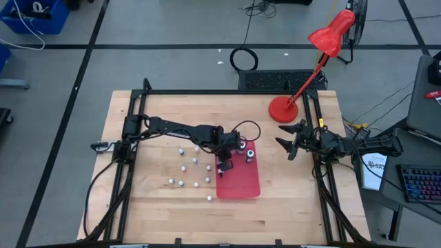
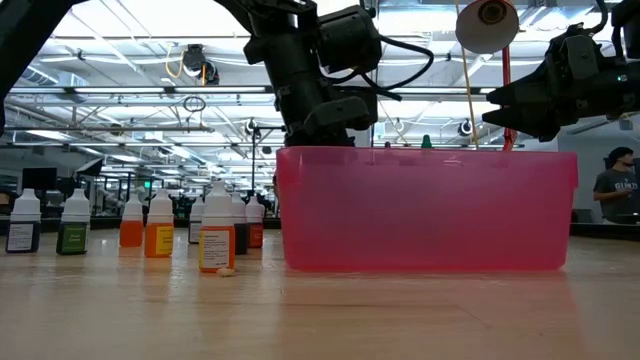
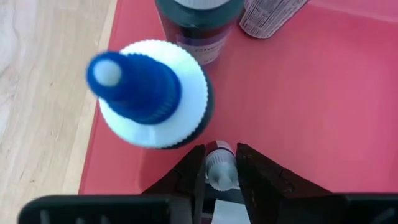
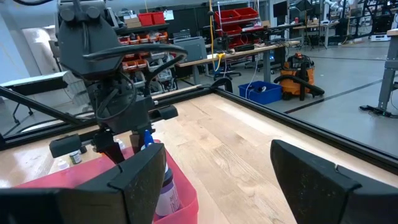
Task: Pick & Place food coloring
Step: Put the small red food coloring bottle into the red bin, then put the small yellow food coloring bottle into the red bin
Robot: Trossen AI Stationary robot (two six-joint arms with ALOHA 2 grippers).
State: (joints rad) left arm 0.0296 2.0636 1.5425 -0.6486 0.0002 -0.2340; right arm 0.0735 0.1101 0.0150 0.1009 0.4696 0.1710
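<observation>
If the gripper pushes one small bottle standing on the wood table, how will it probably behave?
A standing bottle looks taller than it is wide, with a narrow white cap, so a push near the top would probably tip it. Its round body suggests it may roll once it lies down. It looks like small, light plastic, so on the smooth table it may slide easily.

Count: ten food coloring bottles [image 1: 183, 167] standing loose on bench [image 1: 158, 207]; one red tray [image 1: 241, 184]; one red lamp [image 1: 324, 41].

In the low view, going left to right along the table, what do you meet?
White-capped bottle with dark label → green-labelled bottle → orange bottles → whitish piece → pink tray, left gripper above its left end.
</observation>
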